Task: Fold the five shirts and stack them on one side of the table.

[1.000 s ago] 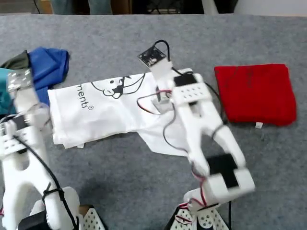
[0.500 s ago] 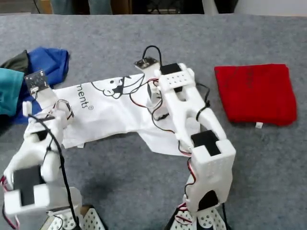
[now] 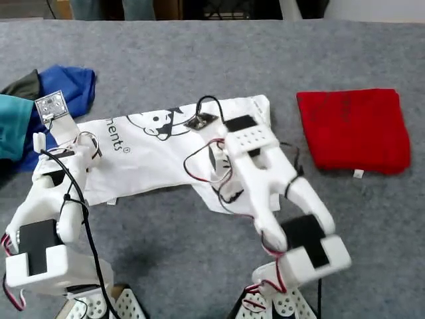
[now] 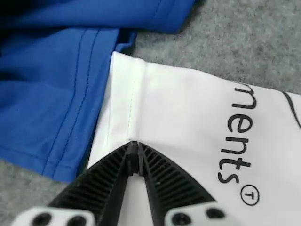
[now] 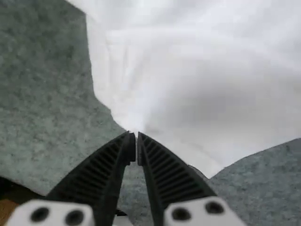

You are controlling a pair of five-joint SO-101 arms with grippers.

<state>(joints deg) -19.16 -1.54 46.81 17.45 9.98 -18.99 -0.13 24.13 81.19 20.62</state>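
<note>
High view: a white printed shirt lies spread across the middle of the grey carpeted surface. A folded red shirt sits well apart at one end, and a crumpled blue shirt and a teal shirt lie at the other.

Left wrist view: the left jaws are pinched tight on the hem of the white printed shirt, just beside the blue shirt.

Right wrist view: the right jaws are clamped on the puckered edge of the white printed shirt.

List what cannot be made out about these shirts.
- High view: the teal shirt is cut off by the left edge.
- High view: the dark shirt is mostly hidden by the teal shirt and blue shirt.
- High view: the right arm covers part of the white shirt.
- Right wrist view: which edge the right claw pinches; frame too tight.
</note>
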